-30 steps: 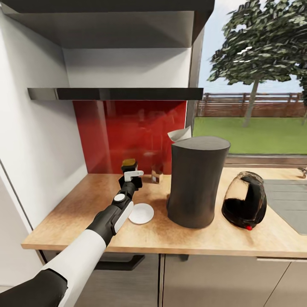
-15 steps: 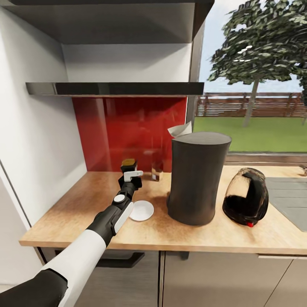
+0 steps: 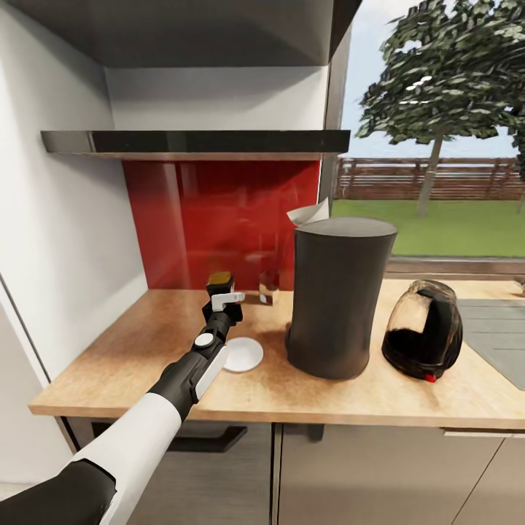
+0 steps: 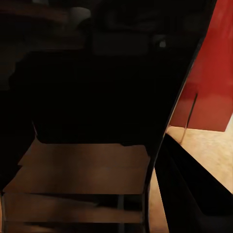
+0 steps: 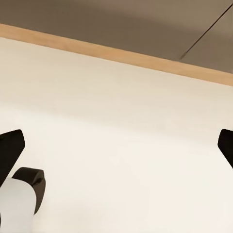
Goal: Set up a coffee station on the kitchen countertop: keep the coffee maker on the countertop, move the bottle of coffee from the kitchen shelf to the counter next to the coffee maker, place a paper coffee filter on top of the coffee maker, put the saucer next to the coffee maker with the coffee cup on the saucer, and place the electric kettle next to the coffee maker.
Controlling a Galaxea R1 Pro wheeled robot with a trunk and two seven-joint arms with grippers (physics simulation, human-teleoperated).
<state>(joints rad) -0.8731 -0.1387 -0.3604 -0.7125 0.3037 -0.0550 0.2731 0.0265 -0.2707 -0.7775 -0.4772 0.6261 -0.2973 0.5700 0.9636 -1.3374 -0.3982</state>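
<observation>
Coffee maker (image 3: 337, 297), tall and dark grey, stands upright near the middle of the kitchen countertop (image 3: 131, 343), with the paper coffee filter (image 3: 309, 212) showing as a white point at the back rim of its flat top. The electric kettle (image 3: 424, 332) sits just beside it toward the sink end, its red switch low at the front. On the other side, the saucer (image 3: 242, 354) lies flat on the worktop near the maker's base, with nothing on it. The left gripper (image 3: 221, 293) reaches over the counter toward the back edge, by the red backsplash (image 3: 211, 219); its white finger sits against the tan-capped bottle of coffee (image 3: 219, 278), which is held in the gripper. The left wrist view is almost wholly dark. A small clear glass item (image 3: 269, 288) stands near the backsplash between bottle and maker. Above, the kitchen shelf (image 3: 197, 141) runs along the wall. The right gripper (image 5: 116, 145) has its dark fingertips (image 5: 10, 150) spread wide apart over a pale surface.
</observation>
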